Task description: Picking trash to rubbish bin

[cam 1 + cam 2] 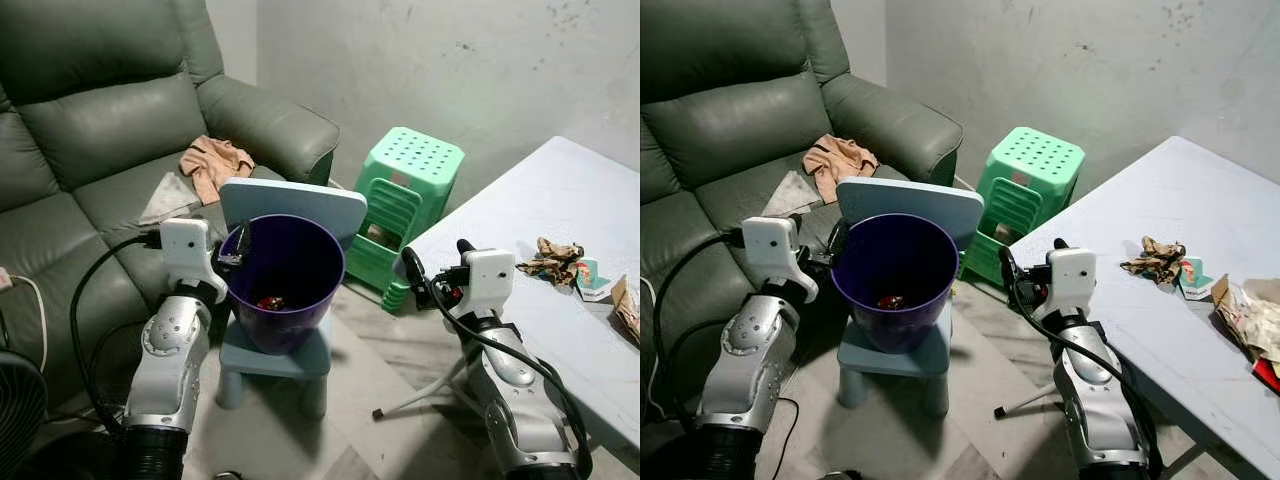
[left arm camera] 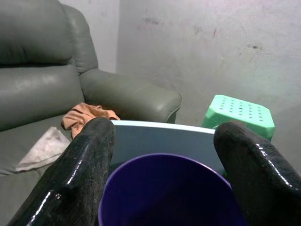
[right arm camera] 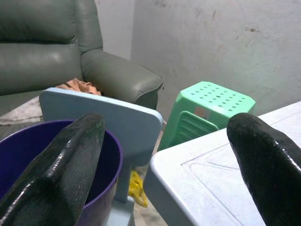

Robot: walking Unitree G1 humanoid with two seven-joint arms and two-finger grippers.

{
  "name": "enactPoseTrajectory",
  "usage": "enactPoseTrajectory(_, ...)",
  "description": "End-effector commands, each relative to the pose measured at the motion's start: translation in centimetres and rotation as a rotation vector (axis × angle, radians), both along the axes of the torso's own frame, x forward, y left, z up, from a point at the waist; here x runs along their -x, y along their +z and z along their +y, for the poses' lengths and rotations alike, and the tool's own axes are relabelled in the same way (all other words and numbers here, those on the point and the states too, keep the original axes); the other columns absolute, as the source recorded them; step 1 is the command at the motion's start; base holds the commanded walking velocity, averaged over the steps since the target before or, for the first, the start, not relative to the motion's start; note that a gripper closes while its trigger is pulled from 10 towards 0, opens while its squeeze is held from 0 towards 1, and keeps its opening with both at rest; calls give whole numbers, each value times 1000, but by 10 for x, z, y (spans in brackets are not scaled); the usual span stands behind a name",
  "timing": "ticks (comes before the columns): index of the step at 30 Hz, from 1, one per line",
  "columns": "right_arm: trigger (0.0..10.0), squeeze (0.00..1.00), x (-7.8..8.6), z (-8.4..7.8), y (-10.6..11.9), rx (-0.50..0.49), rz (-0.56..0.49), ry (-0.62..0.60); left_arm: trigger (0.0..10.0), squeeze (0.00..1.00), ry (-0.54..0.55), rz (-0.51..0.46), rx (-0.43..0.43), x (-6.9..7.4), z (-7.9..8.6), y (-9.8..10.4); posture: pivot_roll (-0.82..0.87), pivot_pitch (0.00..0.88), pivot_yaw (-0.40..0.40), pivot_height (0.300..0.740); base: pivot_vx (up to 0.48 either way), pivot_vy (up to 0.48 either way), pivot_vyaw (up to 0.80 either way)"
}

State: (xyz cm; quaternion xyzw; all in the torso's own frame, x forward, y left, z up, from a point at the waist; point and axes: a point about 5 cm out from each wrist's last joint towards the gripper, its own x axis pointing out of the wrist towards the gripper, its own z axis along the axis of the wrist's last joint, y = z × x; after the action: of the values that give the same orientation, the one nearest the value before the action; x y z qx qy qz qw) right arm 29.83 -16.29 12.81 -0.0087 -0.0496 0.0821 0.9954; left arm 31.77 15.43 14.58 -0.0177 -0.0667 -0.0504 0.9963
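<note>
a purple rubbish bin [image 1: 283, 285] stands on the seat of a small pale blue chair [image 1: 290, 205], whose backrest rises just behind the bin's rim. something small and reddish [image 1: 270, 301] lies at the bottom of the bin. the left gripper [image 1: 238, 245] is raised beside the bin's near rim, on the sofa side, its two black fingers [image 2: 80, 174] spread wide apart with nothing between them. the right gripper [image 1: 415, 272] hovers between the bin and the corner of the white table [image 1: 520, 330], its fingers [image 3: 70, 165] also parted and empty. on the table, well apart from that gripper, lies a crumpled brown wrapper [image 1: 549, 260], with a small teal and white item [image 1: 592, 280] just beside it and more brown paper [image 1: 1250, 320] at the table's far right. a grey-green sofa [image 1: 90, 140] carries an orange cloth [image 1: 214, 162] on its cushion, and stacked green plastic stools [image 1: 405, 195] stand against the wall behind the chair.
</note>
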Motion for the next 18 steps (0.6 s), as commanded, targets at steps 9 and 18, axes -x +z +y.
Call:
enactPoseTrajectory(9, 10000, 0, -3, -7, -1, 5, 1, -30, 10000, 0, -21, -24, -2, -8, -3, 7, -46, 13, -92, 740, 0, 0, -737)
enactPoseTrajectory(18, 10000, 0, -4, -1, 3, -17, -15, -33, 10000, 0, -15, -17, 30, -15, 3, 13, -48, 11, -77, 740, 0, 0, -738)
